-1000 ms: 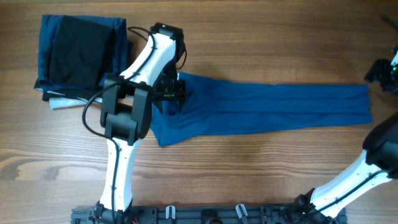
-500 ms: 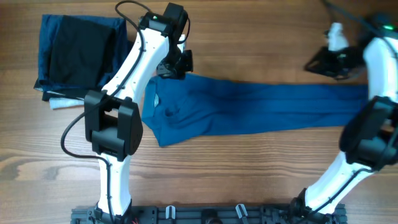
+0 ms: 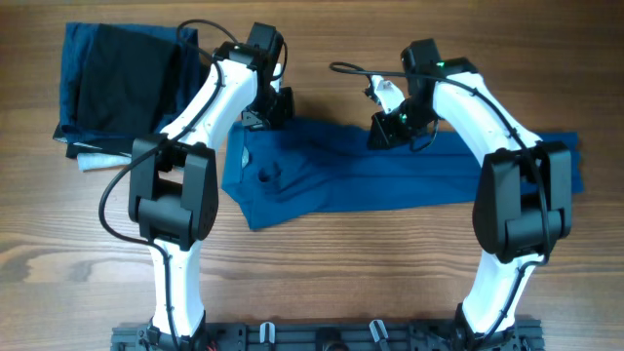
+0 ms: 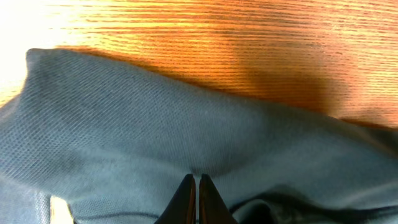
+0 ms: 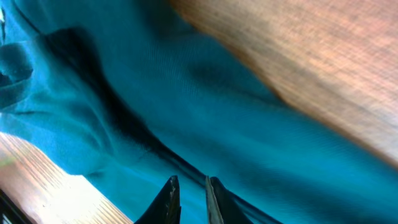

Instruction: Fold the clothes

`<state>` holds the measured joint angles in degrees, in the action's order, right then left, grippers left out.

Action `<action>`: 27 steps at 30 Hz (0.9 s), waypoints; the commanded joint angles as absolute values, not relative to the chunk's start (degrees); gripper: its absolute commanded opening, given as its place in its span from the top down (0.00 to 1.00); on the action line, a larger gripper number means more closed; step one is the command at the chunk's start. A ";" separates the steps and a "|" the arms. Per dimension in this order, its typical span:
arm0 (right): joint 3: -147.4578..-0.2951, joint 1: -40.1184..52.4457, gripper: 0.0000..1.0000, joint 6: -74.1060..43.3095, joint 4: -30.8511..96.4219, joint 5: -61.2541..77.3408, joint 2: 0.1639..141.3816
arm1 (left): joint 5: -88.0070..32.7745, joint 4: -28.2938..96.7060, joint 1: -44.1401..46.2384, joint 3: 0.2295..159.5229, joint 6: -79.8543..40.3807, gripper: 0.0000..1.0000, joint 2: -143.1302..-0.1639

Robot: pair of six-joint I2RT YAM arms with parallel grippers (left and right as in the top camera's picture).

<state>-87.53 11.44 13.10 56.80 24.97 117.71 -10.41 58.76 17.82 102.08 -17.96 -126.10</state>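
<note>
Polo shirt (image 3: 409, 180): lies as a long, narrow, rumpled band across the middle of the table (image 3: 390, 283), its wider end to the left.

Left gripper (image 4: 196, 190): at the shirt's upper left edge, fingertips pressed together above the fabric, holding nothing.

Right gripper (image 5: 191, 200): at the upper edge near mid-length, fingers a narrow gap apart over the cloth. They are not gripping it.

Dark folded garments (image 3: 122, 83): far left corner, apart from the shirt.
</note>
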 commanded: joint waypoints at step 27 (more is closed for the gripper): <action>-78.08 12.05 0.83 -9.43 54.70 23.38 116.77 | -10.90 54.61 17.78 98.56 -18.70 0.96 -126.72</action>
